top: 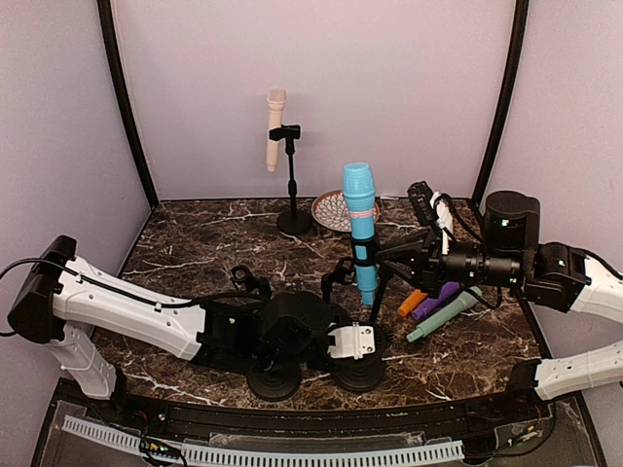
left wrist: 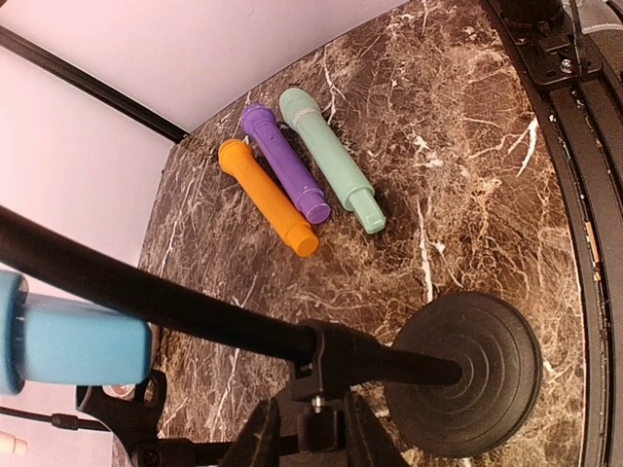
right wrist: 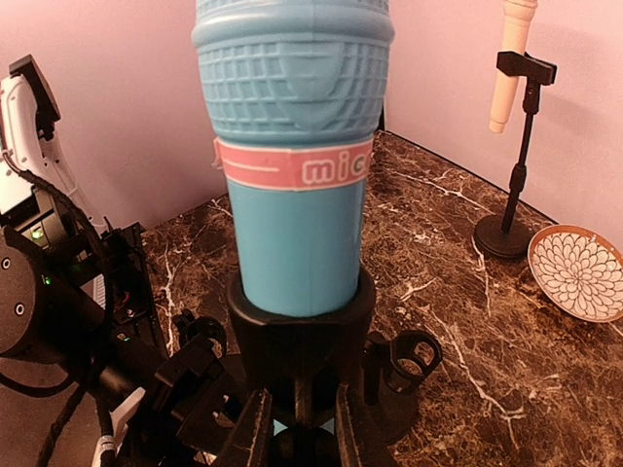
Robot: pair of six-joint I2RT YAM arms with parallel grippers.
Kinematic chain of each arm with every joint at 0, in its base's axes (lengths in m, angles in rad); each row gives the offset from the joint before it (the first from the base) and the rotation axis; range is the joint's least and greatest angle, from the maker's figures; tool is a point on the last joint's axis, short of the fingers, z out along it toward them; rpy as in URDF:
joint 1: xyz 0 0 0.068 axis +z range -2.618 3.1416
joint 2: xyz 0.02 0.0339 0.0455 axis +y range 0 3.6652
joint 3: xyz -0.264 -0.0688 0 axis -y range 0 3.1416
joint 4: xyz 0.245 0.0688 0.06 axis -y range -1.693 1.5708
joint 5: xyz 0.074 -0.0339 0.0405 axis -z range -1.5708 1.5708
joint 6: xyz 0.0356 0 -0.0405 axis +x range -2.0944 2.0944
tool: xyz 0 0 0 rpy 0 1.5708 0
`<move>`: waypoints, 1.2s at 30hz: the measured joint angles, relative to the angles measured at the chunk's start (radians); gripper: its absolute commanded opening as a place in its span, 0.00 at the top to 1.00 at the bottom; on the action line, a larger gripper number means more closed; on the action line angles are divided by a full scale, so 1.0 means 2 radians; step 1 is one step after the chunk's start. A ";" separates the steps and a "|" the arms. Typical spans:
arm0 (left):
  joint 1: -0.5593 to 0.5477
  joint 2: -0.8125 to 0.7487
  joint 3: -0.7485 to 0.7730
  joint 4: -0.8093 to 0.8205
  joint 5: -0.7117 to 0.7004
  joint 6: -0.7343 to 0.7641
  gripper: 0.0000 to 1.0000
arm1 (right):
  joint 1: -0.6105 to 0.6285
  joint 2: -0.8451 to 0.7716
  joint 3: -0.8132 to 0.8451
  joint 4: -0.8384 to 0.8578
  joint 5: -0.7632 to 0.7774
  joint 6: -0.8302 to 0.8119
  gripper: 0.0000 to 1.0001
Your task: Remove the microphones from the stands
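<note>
- The right tool [right wrist: 297, 433] is clamped shut, apparently on the stand's clip, at the top of the pole.
- The left tool [left wrist: 311, 428] is nearly closed, pinching the stand [left wrist: 467, 375] around the middle of its pole, well above the base on the bench [left wrist: 467, 146].
- Best to draw the microphone straight up along its axis with the stand pinned down. A sideways tug could tip it.
- The microphone is blue and upright, with a pink band and a gridded head.

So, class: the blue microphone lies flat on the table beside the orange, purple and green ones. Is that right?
No. The blue microphone stands upright in its stand's clip, not flat on the table, as the right wrist view shows. The orange, purple and green ones do lie on the table.
</note>
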 measured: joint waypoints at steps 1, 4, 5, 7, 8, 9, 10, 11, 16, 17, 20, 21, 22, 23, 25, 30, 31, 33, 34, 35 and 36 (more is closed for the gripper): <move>0.000 0.001 0.000 0.001 -0.001 0.000 0.80 | 0.000 0.000 0.000 0.000 0.001 0.000 1.00; 0.000 0.003 0.000 0.000 -0.002 -0.005 0.84 | 0.000 0.000 0.000 0.000 0.003 0.000 1.00; 0.000 0.003 0.000 0.000 -0.002 -0.009 0.86 | 0.000 0.000 0.000 0.000 0.003 -0.001 1.00; 0.000 0.003 0.000 -0.001 0.001 -0.017 0.89 | 0.000 0.000 0.000 0.000 0.004 -0.001 1.00; 0.000 0.003 0.001 -0.003 0.003 -0.025 0.90 | 0.000 0.000 0.000 0.000 0.003 -0.002 1.00; 0.000 0.003 0.003 -0.007 0.007 -0.033 0.93 | 0.000 0.000 0.000 0.000 0.003 -0.002 1.00; 0.002 0.003 0.005 -0.010 0.011 -0.042 0.95 | 0.000 0.000 0.000 0.000 0.003 -0.002 1.00; 0.005 0.003 0.008 -0.014 0.018 -0.053 0.96 | 0.000 0.000 0.000 0.000 0.003 -0.002 1.00; 0.029 0.002 0.016 -0.029 0.076 -0.123 1.00 | 0.000 0.000 0.000 -0.001 0.004 -0.007 1.00; 0.035 0.002 0.018 -0.032 0.092 -0.140 1.00 | 0.000 0.000 0.000 -0.001 0.004 -0.008 1.00; 0.056 0.002 0.025 -0.042 0.146 -0.187 1.00 | 0.000 0.001 0.000 -0.001 0.005 -0.010 1.00; 0.065 0.002 0.026 -0.045 0.171 -0.207 1.00 | 0.000 0.002 0.000 -0.001 0.005 -0.011 1.00; 0.072 0.002 0.027 -0.047 0.187 -0.220 1.00 | 0.000 0.002 0.000 -0.001 0.005 -0.011 1.00; 0.079 0.002 0.029 -0.050 0.206 -0.237 1.00 | 0.000 0.002 0.000 -0.001 0.005 -0.011 1.00; 0.094 0.002 0.029 -0.051 0.246 -0.264 1.00 | 0.000 0.002 0.000 0.000 0.006 -0.011 1.00; 0.119 0.002 0.023 -0.036 0.325 -0.303 1.00 | -0.006 0.006 0.000 0.007 0.023 0.006 1.00; 0.124 0.002 0.020 -0.030 0.341 -0.313 1.00 | -0.006 0.006 0.000 0.007 0.026 0.011 1.00; 0.134 0.002 0.015 -0.018 0.366 -0.329 1.00 | -0.008 0.005 0.000 0.007 0.032 0.020 1.00; 0.137 0.002 0.014 -0.016 0.376 -0.332 1.00 | -0.008 0.006 0.000 0.008 0.033 0.023 1.00; 0.138 0.002 0.014 -0.015 0.382 -0.335 1.00 | -0.009 0.007 0.000 0.008 0.033 0.026 1.00; 0.139 0.002 0.012 -0.012 0.387 -0.337 1.00 | -0.009 0.007 0.000 0.008 0.033 0.028 0.97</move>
